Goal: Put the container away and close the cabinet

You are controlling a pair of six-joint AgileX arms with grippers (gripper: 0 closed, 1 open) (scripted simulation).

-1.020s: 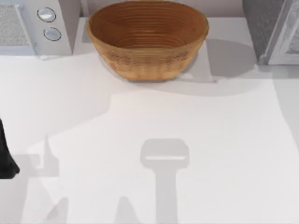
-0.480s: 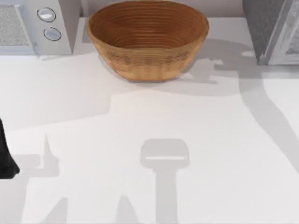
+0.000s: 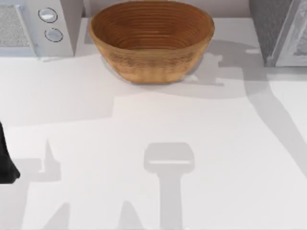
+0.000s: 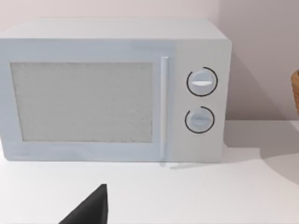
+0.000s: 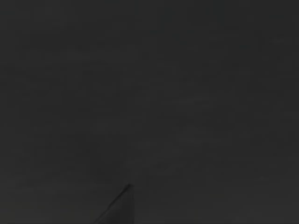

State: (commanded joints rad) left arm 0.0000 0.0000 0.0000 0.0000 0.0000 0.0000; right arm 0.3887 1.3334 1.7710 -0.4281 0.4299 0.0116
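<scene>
Open room: the white tabletop (image 3: 158,120) lay bare across its middle and front | Back centre: a large woven brown basket bowl (image 3: 151,40) blocked the way | Back left: a white box microwave with two round dials (image 3: 38,26) | Back right: a grey cabinet (image 3: 280,31) | Right wrist view: dark

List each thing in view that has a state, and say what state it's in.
Microwave: door shut, standing at the table's back left.
Basket: upright, nothing visible inside.
Left arm: at the table's left edge.
Right wrist view: dark.
</scene>
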